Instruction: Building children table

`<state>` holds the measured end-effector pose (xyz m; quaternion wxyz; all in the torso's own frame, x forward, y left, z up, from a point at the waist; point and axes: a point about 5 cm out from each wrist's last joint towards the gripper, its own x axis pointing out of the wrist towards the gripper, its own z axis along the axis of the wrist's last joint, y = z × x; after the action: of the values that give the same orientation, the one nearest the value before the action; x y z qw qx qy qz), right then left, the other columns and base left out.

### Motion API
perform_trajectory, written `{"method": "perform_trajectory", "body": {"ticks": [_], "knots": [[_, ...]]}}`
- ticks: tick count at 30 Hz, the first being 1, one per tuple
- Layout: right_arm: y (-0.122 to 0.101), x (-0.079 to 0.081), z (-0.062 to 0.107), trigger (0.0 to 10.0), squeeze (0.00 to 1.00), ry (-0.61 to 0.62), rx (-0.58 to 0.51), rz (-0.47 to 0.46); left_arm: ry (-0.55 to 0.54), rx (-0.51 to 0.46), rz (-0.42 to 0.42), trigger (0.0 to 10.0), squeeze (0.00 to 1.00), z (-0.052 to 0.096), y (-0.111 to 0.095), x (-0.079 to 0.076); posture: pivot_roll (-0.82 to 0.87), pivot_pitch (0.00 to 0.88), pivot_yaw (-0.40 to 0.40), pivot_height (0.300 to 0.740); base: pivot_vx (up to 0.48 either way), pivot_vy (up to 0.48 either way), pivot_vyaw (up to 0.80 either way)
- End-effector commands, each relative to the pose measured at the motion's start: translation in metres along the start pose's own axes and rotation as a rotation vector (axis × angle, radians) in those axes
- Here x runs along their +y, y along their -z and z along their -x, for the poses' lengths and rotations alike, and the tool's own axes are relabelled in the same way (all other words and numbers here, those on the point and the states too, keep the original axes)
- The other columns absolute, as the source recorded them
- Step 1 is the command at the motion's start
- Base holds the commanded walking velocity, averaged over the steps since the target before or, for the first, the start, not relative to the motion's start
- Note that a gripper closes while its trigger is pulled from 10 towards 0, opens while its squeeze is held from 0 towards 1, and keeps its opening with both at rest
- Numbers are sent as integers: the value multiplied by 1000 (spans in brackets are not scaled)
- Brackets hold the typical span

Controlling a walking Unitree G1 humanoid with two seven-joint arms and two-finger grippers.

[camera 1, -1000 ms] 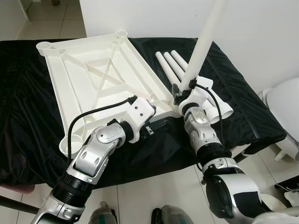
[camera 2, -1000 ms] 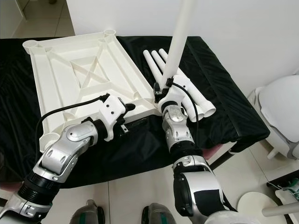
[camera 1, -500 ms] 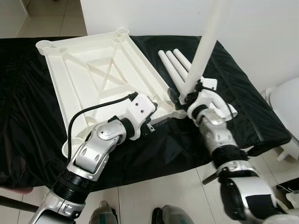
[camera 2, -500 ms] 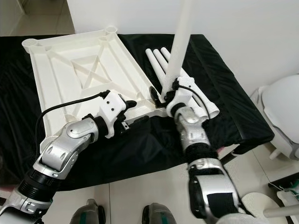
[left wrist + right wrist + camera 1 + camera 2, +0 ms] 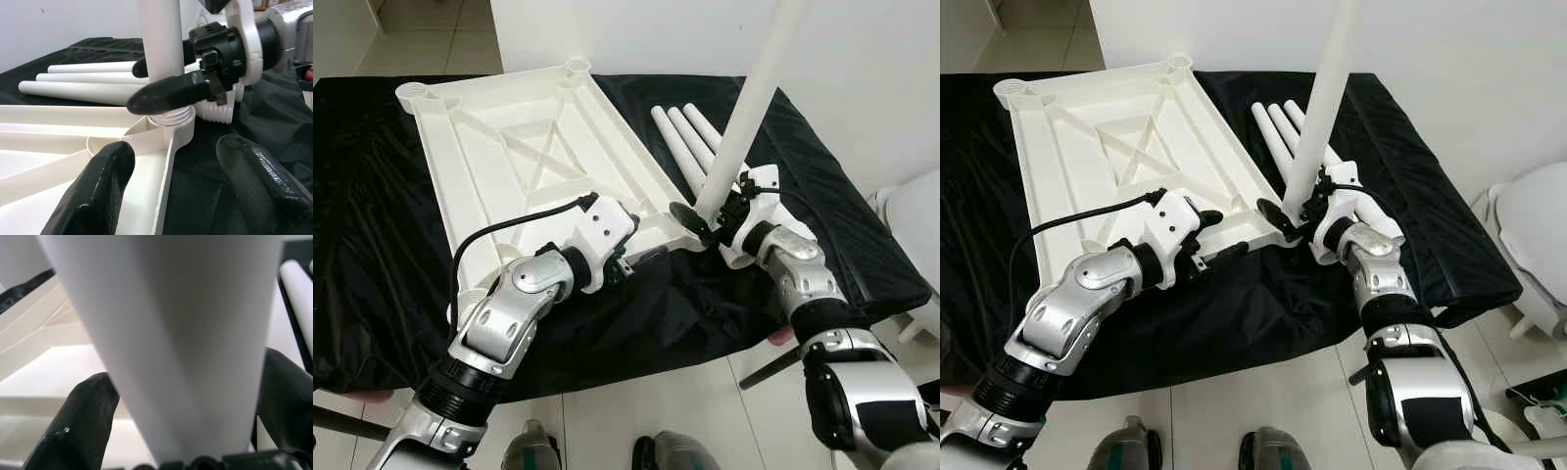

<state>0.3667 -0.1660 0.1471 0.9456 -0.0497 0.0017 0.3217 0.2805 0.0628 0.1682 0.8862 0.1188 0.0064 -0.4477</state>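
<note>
A white plastic table top (image 5: 529, 147) lies upside down on a black-covered table (image 5: 372, 245). A long white table leg (image 5: 744, 117) stands nearly upright, its threaded end in the top's near right corner socket (image 5: 171, 120). My right gripper (image 5: 181, 416) is open around the leg just above the socket, one finger on each side. My left gripper (image 5: 176, 181) is open right beside that corner. One of its fingers (image 5: 93, 191) is over the top's rim and the other is over the black cloth. Three spare legs (image 5: 690, 132) lie side by side behind the upright one.
A white wall stands close behind the table. A rounded white fixture (image 5: 913, 211) is on the tiled floor at the right. The table's near edge runs just below my arms, and my feet (image 5: 529, 452) show under it.
My right forearm has swung out to the right around the leg, and the leg now leans a little more to the right. My left gripper stays at the corner.
</note>
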Motion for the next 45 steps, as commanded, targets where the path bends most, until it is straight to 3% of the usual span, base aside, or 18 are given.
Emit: {"method": "perform_trajectory", "body": {"ticks": [1, 8, 9, 10, 11, 12, 28, 33, 38, 45], "knots": [[-4, -7, 1, 10000, 0, 9, 7, 31, 93, -14, -19, 10000, 0, -1, -4, -5, -12, 0, -39, 740, 0, 0, 0], [-9, -13, 0, 10000, 0, 21, -3, 39, 95, -7, -21, 10000, 0, 1, -3, -5, -9, 0, -39, 740, 0, 0, 0], [-9, -14, 0, 5961, 0, 17, -2, 37, 96, -7, -21, 10000, 0, 1, -3, -5, -9, 0, -39, 740, 0, 0, 0], [-9, -14, 0, 5961, 0, 17, -2, 37, 96, -7, -21, 10000, 0, 1, -3, -5, -9, 0, -39, 740, 0, 0, 0], [-8, -14, 1, 2353, 0, 15, 3, 38, 98, -6, -22, 10000, 0, 1, -3, -5, -7, 0, -39, 740, 0, 0, 0], [-6, -15, 2, 0, 0, 16, 15, 33, 100, -6, -22, 10000, 0, 1, -3, -5, -7, 0, -40, 740, 0, 0, 0], [1, -17, 5, 0, 0, 62, 5, -12, 108, -5, -18, 10000, 0, 1, -3, -7, -15, 0, -36, 740, 0, 0, 0], [0, -17, -2, 0, 0, 222, -20, -74, 105, -7, -14, 10000, 0, 1, -3, -8, -12, 0, -40, 740, 0, 0, 0], [-1, -14, -7, 0, 0, 289, -37, -111, 104, -5, -13, 10000, 0, 2, -3, -8, -14, 0, -39, 740, 0, 0, 0], [-9, 7, -27, 0, 0, 588, -70, -175, 106, -7, -11, 10000, 0, 1, -3, -8, -27, 0, -34, 740, 0, 0, 0]]}}
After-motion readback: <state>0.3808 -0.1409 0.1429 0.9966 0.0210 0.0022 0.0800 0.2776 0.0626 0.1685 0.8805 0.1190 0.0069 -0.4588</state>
